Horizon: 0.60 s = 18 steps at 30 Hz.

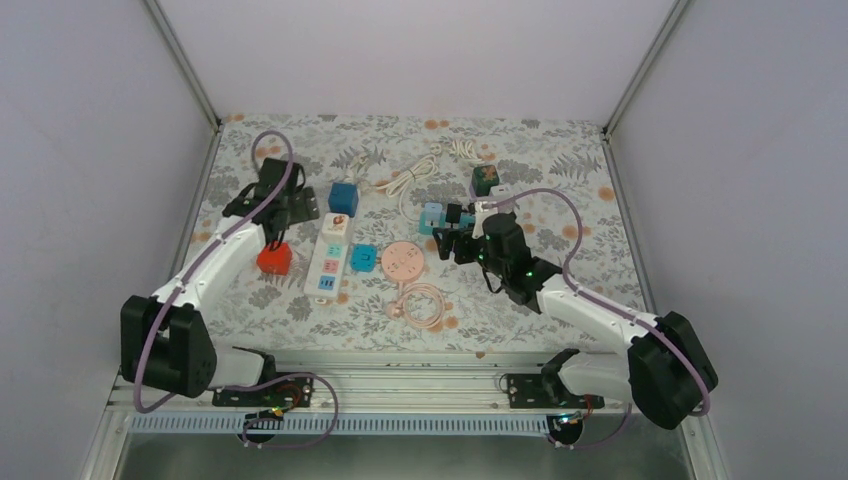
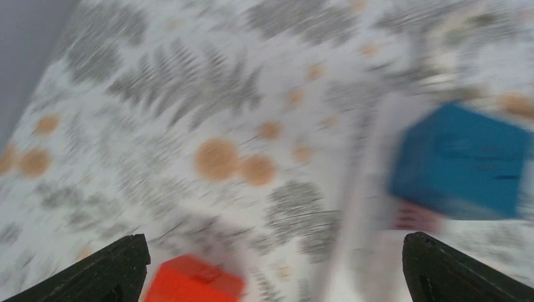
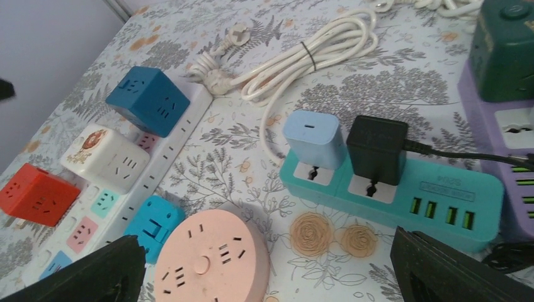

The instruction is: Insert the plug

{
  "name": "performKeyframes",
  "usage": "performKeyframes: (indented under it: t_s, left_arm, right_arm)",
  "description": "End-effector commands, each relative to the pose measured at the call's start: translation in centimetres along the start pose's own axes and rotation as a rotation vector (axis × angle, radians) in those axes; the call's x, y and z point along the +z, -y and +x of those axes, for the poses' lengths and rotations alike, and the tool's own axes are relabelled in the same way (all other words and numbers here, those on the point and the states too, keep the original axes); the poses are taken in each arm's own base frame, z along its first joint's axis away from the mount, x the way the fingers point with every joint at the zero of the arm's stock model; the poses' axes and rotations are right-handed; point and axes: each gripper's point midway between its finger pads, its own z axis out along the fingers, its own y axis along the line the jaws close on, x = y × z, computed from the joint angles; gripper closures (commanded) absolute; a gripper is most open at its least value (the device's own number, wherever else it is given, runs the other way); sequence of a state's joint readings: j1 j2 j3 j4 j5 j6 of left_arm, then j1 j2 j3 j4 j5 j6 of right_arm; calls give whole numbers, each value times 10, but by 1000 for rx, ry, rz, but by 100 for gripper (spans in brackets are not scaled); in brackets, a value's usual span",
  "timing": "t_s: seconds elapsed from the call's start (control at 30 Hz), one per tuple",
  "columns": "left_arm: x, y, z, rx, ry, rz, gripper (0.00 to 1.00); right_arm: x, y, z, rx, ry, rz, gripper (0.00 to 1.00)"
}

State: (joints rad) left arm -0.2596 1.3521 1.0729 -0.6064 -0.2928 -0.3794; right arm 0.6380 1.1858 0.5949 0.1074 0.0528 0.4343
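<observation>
Teal plastic power strip (image 3: 441,189) lies on the flower-printed tablecloth (image 3: 352,94) just ahead of the right gripper (image 3: 267,272), whose two black fingers (image 3: 82,277) stand wide apart with nothing between them. Two things stand upright in the strip's top, side by side: a pale blue square adapter (image 3: 313,137) and, at its 3 o'clock, the black square plug (image 3: 376,148), its thin black cable (image 3: 466,154) running off toward 3 o'clock. How deep the plug sits I cannot tell.

Seen from the right wrist, a purple power strip (image 3: 504,126) at 2 o'clock carries a dark green cube socket (image 3: 507,50). At 10 o'clock a long white power strip (image 3: 173,154) holds a dark blue cube adapter (image 3: 148,99) and a white cube adapter with an orange picture (image 3: 104,157). A red cube adapter (image 3: 34,194) lies just beside that strip, at its 9 o'clock. A round pink socket disc (image 3: 211,258) rests at 7 o'clock of the teal strip, and a coiled white cord (image 3: 315,56) at 12 o'clock.

The left wrist view is blurred. The left gripper (image 2: 271,270) is spread wide and empty above the cloth, the red cube near its left finger
</observation>
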Motion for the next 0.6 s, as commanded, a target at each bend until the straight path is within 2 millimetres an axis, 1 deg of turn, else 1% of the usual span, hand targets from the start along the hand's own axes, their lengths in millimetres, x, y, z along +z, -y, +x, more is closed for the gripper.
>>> performKeyframes:
  t_s: [0.0, 0.03, 0.07, 0.13, 0.27, 0.37, 0.43, 0.57]
  left_arm:
    - [25, -66, 35, -201, -29, -195, 0]
    - [29, -75, 42, -241, -45, -197, 0]
    - [33, -79, 49, -266, -63, -187, 0]
    - [42, -81, 64, -292, -113, -160, 0]
    - [54, -87, 88, -275, -187, -196, 0]
    - [63, -85, 102, -234, -243, -187, 0]
    - [66, -82, 109, -217, -273, -169, 0]
    - [62, -68, 114, -208, -312, -91, 6]
  right_arm:
    - [4, -8, -7, 38, -11, -33, 0]
    - [5, -7, -7, 43, -13, -27, 0]
    - [5, -6, -6, 47, -16, -21, 0]
    - [5, -3, -6, 52, -18, -5, 0]
    - [6, 0, -6, 55, -23, 17, 0]
    - [7, 1, -5, 59, -24, 21, 0]
    - [8, 3, -4, 59, -28, 27, 0]
    - [10, 2, -4, 61, -35, 30, 0]
